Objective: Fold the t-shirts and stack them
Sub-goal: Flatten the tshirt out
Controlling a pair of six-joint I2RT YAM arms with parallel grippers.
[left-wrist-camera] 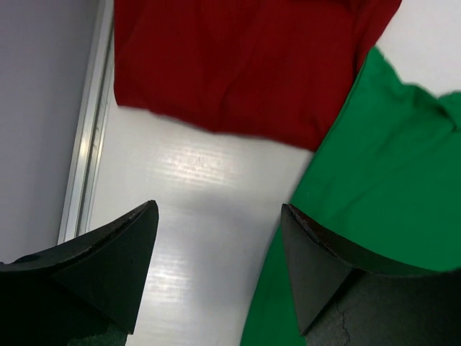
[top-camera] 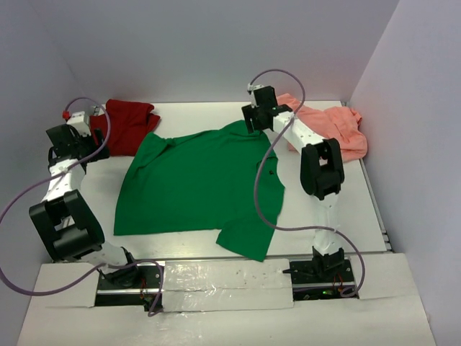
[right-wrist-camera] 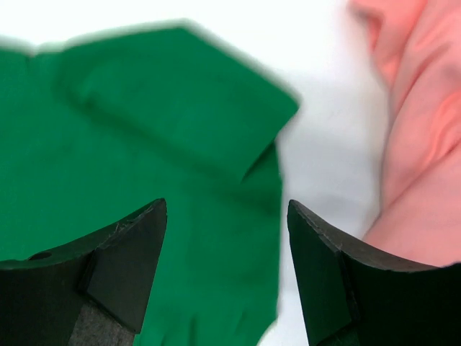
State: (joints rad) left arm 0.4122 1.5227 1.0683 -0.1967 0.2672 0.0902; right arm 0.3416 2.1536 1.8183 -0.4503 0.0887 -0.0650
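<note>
Facing the counter [top-camera: 346,209], green shirt [top-camera: 194,180] spread for folding
We find it lying mid-counter, the red shirt [top-camera: 130,126] bunched far left, the pink shirt [top-camera: 335,130] far right. Both claws gape empty: left claw [left-wrist-camera: 216,216] beside its left edge, right claw [right-wrist-camera: 227,209] above its far-right corner. We'd grip matching edges and keep cloth taut.

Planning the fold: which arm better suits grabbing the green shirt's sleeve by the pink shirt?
Right, probably: the right gripper hangs open over that sleeve of the green t-shirt; the left gripper, also open, sits across it by the dark red t-shirt.
</note>
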